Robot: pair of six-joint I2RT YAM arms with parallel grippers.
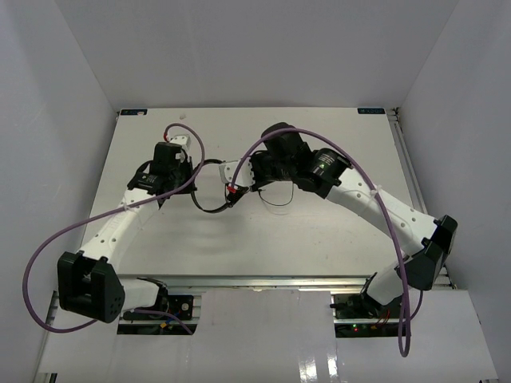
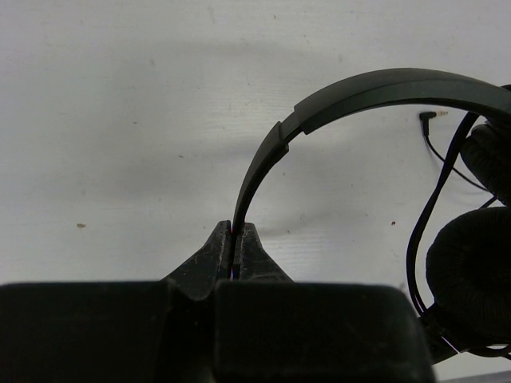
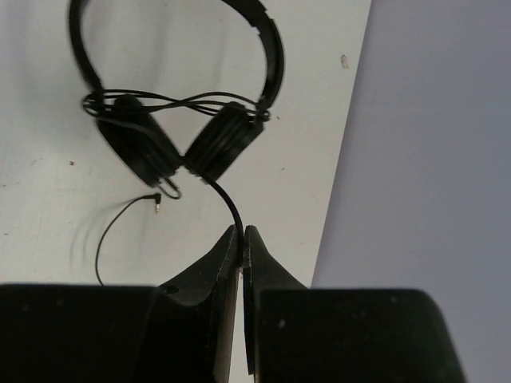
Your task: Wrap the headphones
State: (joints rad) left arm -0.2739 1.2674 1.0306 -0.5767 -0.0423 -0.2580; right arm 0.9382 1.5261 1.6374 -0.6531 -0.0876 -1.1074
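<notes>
**A:** What does the overhead view show?

**B:** The left arm (image 1: pixel 120 227) and right arm (image 1: pixel 383 211) meet over the middle of the white table (image 1: pixel 319 239). The black headphones (image 1: pixel 209 210) lie between them, centre frame. The fingertips are too crowded to read here.

**A:** And the left wrist view?

**B:** At bottom centre, the left gripper (image 2: pixel 235 239) is pressed together, pinching the middle of the headband (image 2: pixel 375 88). The headband arches toward the upper right. A padded earcup (image 2: pixel 471 279) sits at the right edge, with the jack plug (image 2: pixel 429 116) lying loose above it.

**A:** The right wrist view?

**B:** The right gripper (image 3: pixel 241 239) is squeezed onto the thin cord (image 3: pixel 227 199) at lower centre. The cord rises to the two earcups, which sit in the upper left. A few turns (image 3: pixel 184 102) already cross above them.

**A:** How should the winding be done well?

**B:** Probably the left pinch should hold firm as an anchor. The right gripper should carry the cord with gentle tension alongside those turns. The loose tail should be kept from snagging, and the headband should not be tugged free.
</notes>
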